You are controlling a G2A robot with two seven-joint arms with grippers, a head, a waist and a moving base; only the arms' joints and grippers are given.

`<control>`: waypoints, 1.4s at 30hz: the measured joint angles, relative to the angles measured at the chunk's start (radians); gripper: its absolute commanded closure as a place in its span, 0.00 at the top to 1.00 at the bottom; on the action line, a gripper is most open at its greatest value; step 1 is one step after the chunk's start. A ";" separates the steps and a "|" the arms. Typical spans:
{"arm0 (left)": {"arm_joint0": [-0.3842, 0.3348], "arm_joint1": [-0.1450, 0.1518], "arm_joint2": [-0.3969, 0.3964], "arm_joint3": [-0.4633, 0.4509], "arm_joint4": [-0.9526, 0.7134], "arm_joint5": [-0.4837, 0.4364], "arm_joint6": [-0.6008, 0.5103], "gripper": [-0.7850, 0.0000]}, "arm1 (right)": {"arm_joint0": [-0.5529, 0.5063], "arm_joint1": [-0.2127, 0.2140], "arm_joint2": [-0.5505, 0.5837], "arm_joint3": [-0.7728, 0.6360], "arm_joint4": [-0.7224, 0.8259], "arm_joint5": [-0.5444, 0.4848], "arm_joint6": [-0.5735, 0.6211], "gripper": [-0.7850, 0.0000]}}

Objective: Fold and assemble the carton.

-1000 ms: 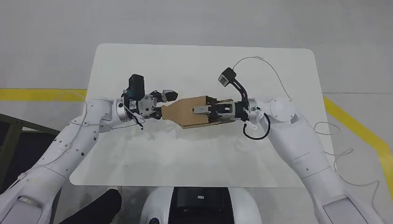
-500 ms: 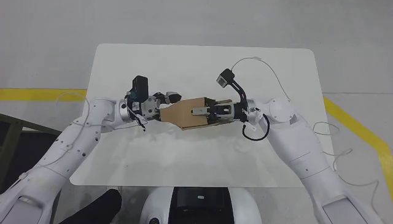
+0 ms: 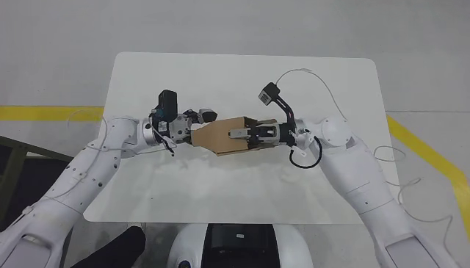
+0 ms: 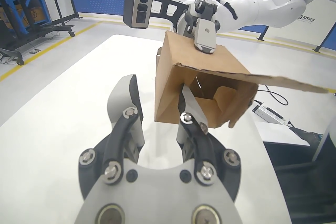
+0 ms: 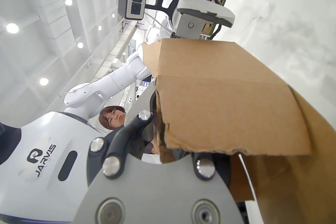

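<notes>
1. Holding the left fingers (image 4: pixel 123 101) wide apart and gripping nothing: straddling one side wall of the carton (image 4: pixel 168 88) at its open end, poking one finger inside the mouth and hanging the other just outside the wall.
2. Pinching the carton's top panel with the right fingers (image 4: pixel 204 38), drawn nearly together: laying one flat on the panel's upper face toward the far end, hiding the other behind the cardboard in the right wrist view.
3. Hanging on its side well above the middle of the white bench (image 3: pixel 242 187), between the two arms, opened out into a square tube, turning its open mouth toward the left arm.
4. Sticking a long top flap (image 4: pixel 288 83) straight out over the mouth, level with the top panel; folding a smaller flap (image 4: pixel 223 101) inward, deeper inside the tube.
</notes>
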 measured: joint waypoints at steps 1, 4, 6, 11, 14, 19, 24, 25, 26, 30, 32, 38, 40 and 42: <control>0.001 0.001 -0.002 0.002 0.001 0.000 0.002 0.41 | 0.000 0.000 0.003 0.002 0.001 -0.002 -0.003 0.00; 0.008 0.006 -0.010 0.006 0.003 0.000 0.013 0.42 | -0.001 0.002 0.015 0.009 0.007 -0.008 -0.012 0.00; 0.014 0.010 -0.016 0.008 0.005 0.000 0.021 0.42 | -0.002 0.004 0.025 0.013 0.010 -0.013 -0.019 0.00; 0.028 0.022 -0.027 0.006 0.013 0.000 0.039 0.42 | -0.011 0.009 0.053 0.020 0.017 -0.024 -0.048 0.00; 0.036 0.028 -0.028 -0.007 0.021 0.000 0.049 0.42 | -0.016 0.011 0.066 0.019 0.017 -0.027 -0.062 0.00; 0.046 0.037 -0.020 -0.043 0.038 0.000 0.058 0.43 | -0.023 0.013 0.073 0.009 0.011 -0.025 -0.077 0.00; 0.035 0.035 -0.006 -0.051 0.026 0.000 0.047 0.42 | -0.026 0.010 0.057 -0.014 -0.004 -0.020 -0.089 0.00; 0.032 0.034 -0.003 -0.049 0.020 0.000 0.043 0.42 | -0.026 0.010 0.054 -0.019 -0.009 -0.019 -0.092 0.00; 0.028 0.032 0.001 -0.047 0.015 0.000 0.039 0.42 | -0.027 0.009 0.050 -0.023 -0.015 -0.017 -0.094 0.00; 0.016 0.025 0.013 -0.045 -0.002 0.000 0.029 0.42 | -0.027 0.005 0.028 -0.033 -0.030 -0.010 -0.103 0.00; 0.012 0.023 0.014 -0.045 -0.003 0.000 0.027 0.42 | -0.025 0.003 0.020 -0.034 -0.031 -0.008 -0.104 0.00; 0.013 0.021 0.013 -0.053 0.006 0.000 0.027 0.42 | -0.019 -0.002 0.007 -0.029 -0.033 -0.008 -0.108 0.00; 0.016 0.022 0.010 -0.056 0.010 0.000 0.030 0.42 | -0.018 -0.002 0.007 -0.027 -0.032 -0.009 -0.108 0.00; 0.019 0.023 0.005 -0.059 0.017 0.000 0.032 0.42 | -0.017 -0.003 0.008 -0.025 -0.031 -0.010 -0.109 0.00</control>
